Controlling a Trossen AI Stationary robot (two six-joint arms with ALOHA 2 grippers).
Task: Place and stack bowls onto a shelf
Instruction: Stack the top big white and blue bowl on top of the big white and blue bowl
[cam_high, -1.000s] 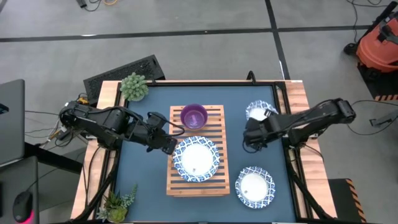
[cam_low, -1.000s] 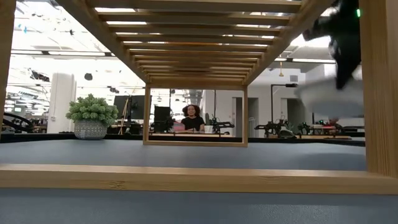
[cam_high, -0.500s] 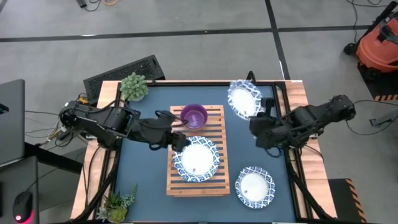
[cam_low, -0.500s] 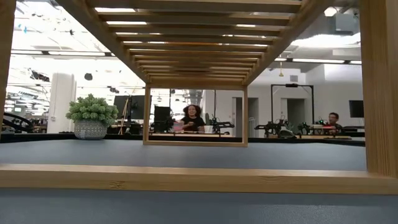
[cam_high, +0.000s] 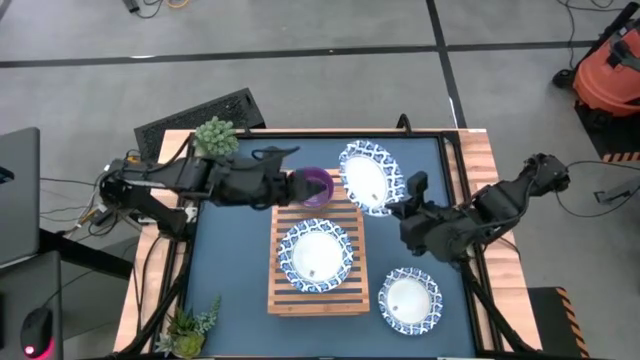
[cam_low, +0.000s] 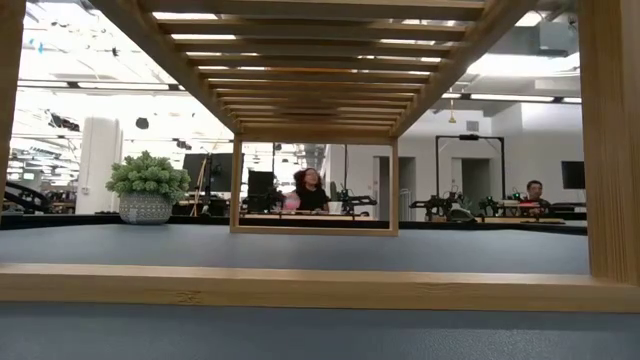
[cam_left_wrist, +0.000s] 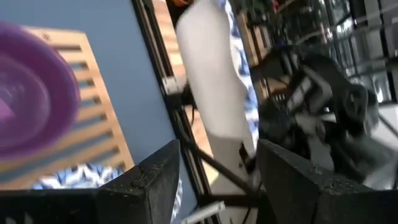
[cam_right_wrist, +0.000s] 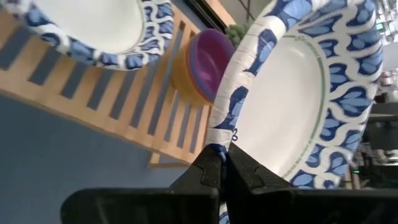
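Observation:
My right gripper (cam_high: 403, 207) is shut on a white dish with a blue rim (cam_high: 367, 177), holding it tilted above the far right corner of the light-wood slatted shelf (cam_high: 345, 295). A purple bowl (cam_high: 316, 187) sits in a yellow bowl (cam_right_wrist: 181, 78) at the shelf's far end. A second dish (cam_high: 316, 252) lies on the shelf's slats, and a third (cam_high: 409, 298) lies on the blue tabletop to the shelf's right. My left gripper (cam_high: 287, 186) hovers open at the purple bowl's left side. The low view shows neither gripper. My right gripper pinches the dish's blue rim (cam_right_wrist: 219, 138) between its two fingers (cam_right_wrist: 208, 171), which come from the table's right side. The dish is lifted clear and stands tilted steeply, its white inside (cam_right_wrist: 283, 106) toward the gripper.
One potted plant (cam_high: 215, 138) stands at the table's far left corner, another (cam_high: 190, 322) at the near left corner. Wooden strips and a black frame (cam_high: 453, 160) edge the table. Bare blue tabletop (cam_high: 228, 280) lies left of the shelf.
My right gripper has carried the dish up off the table's far right area and leftward to the shelf's far right corner, tipping it steeply. My left gripper has moved from the left rim of the dish on the shelf toward the far edge, to beside the purple bowl.

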